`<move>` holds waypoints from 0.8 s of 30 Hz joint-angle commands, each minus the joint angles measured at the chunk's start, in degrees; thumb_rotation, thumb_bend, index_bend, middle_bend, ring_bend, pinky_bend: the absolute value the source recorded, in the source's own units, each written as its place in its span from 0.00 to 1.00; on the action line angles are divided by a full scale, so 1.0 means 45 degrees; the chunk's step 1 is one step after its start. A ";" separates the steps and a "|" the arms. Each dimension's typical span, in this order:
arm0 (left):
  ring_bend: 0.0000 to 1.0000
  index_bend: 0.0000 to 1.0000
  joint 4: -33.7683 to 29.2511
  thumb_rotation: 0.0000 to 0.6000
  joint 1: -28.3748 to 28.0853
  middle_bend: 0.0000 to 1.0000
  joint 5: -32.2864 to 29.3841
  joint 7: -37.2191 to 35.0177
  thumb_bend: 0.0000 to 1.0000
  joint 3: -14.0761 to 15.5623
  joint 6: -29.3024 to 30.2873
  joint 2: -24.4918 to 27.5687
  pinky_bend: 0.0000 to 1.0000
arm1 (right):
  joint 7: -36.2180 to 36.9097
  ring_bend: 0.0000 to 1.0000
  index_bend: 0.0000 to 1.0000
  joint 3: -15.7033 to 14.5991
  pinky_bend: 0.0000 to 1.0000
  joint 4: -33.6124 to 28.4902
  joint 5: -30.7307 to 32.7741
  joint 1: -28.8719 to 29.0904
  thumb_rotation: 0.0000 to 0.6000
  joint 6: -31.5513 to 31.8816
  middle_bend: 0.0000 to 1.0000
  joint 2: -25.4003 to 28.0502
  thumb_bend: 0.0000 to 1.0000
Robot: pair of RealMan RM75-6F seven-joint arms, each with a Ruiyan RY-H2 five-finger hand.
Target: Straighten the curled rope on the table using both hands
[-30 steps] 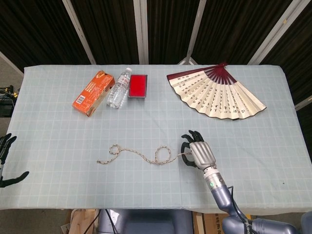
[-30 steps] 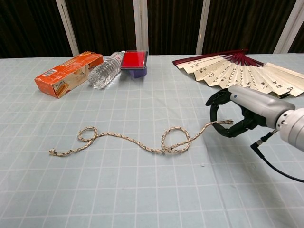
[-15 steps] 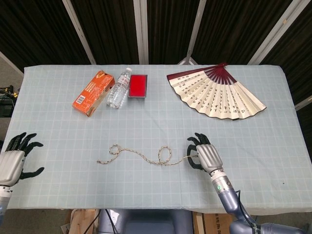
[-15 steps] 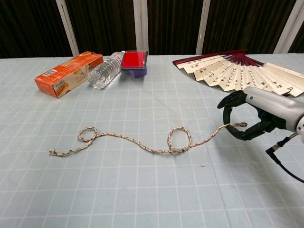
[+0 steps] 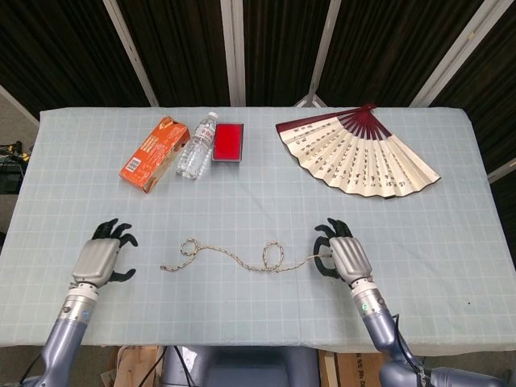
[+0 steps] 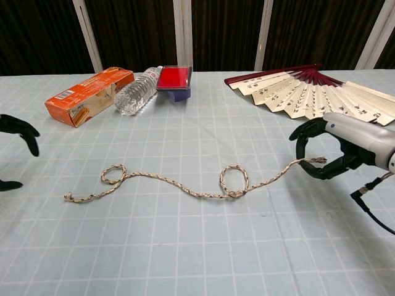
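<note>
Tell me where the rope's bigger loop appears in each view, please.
Head view: the loop lies at lower centre, left of the right hand.
Chest view: the loop lies just right of centre, left of that hand.
Shared landmark: the fan, behind and to the right.

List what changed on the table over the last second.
The left hand came in from the table's left edge toward the rope's free end, holding nothing. The right hand, holding the other end, drew it rightward, tightening the right loop. Box, bottle, red case and fan stayed put.
</note>
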 commanded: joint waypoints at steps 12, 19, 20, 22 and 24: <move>0.00 0.46 0.0854 1.00 -0.0955 0.14 -0.0824 0.0717 0.37 0.0165 -0.0004 -0.2493 0.00 | 0.0042 0.02 0.63 0.0134 0.00 -0.0085 0.0131 -0.0034 1.00 0.0092 0.24 0.0085 0.51; 0.00 0.48 0.1113 1.00 -0.1150 0.14 -0.1009 0.0850 0.38 0.0229 0.0044 -0.2971 0.00 | -0.0046 0.02 0.63 0.0145 0.00 -0.0118 0.0146 -0.0024 1.00 0.0146 0.24 0.0031 0.51; 0.00 0.48 0.1150 1.00 -0.1173 0.14 -0.1047 0.0881 0.38 0.0239 0.0054 -0.3010 0.00 | -0.0063 0.02 0.63 0.0143 0.00 -0.0120 0.0153 -0.0021 1.00 0.0147 0.24 0.0029 0.51; 0.00 0.49 0.1217 1.00 -0.1209 0.14 -0.1131 0.0909 0.39 0.0247 0.0074 -0.3076 0.00 | -0.0077 0.02 0.63 0.0151 0.00 -0.0127 0.0170 -0.0016 1.00 0.0145 0.24 0.0025 0.51; 0.00 0.49 0.1273 1.00 -0.1236 0.14 -0.1187 0.0912 0.40 0.0261 0.0094 -0.3125 0.00 | -0.0095 0.02 0.63 0.0159 0.00 -0.0116 0.0179 -0.0010 1.00 0.0149 0.24 0.0027 0.51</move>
